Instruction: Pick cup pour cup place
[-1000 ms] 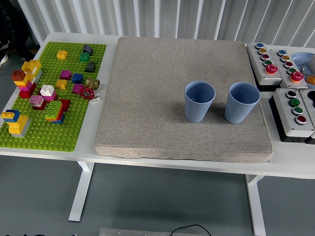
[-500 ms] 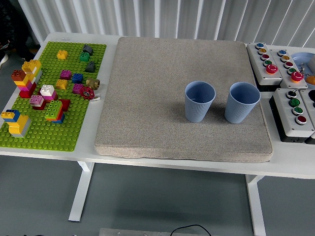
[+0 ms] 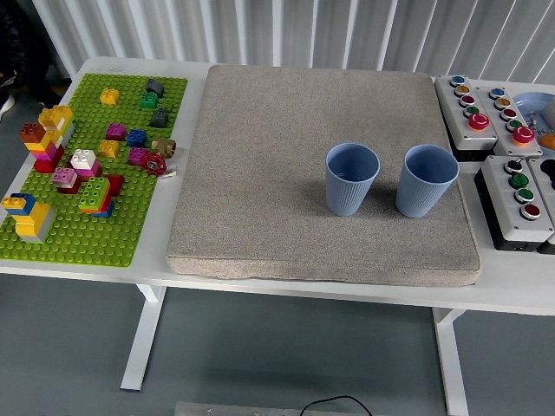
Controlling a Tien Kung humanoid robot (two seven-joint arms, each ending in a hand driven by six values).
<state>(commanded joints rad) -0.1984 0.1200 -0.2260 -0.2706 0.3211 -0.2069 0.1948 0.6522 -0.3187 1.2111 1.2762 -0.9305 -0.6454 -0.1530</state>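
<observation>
White table [image 3: 78, 264] under corrugated wall panelling forms the work surface; a grey mat [image 3: 260, 156] covers its middle. My hands: neither is in view, so I cannot tell whether my fingers are spread, curled or holding anything, and I cannot tell how far either hand stands from the cups.

Moving outward to the task's things: the left cup [image 3: 352, 179] and the right cup [image 3: 426, 181], both blue and ribbed, stand upright on the mat's right half, mouths up, long axes vertical; they are just beside each other but apart, with bare mat between them. Both lie right of the table's centre line; the right cup sits near the mat's right edge. Since my right arm enters from that side, I judge it the nearer arm for either cup, and nearest to the right cup. Contents: not discernible in either cup.

This layout fits two stages: cups set out for a pour, or a cup set back down upright after one; the pictures do not settle which.

Surroundings: a green baseplate [image 3: 130, 217] with coloured bricks [image 3: 87, 165] lies at the left, well apart from the cups; button boxes [image 3: 520, 204] stand at the right, near the right cup, and I judge them a collision risk for a sideways approach.
</observation>
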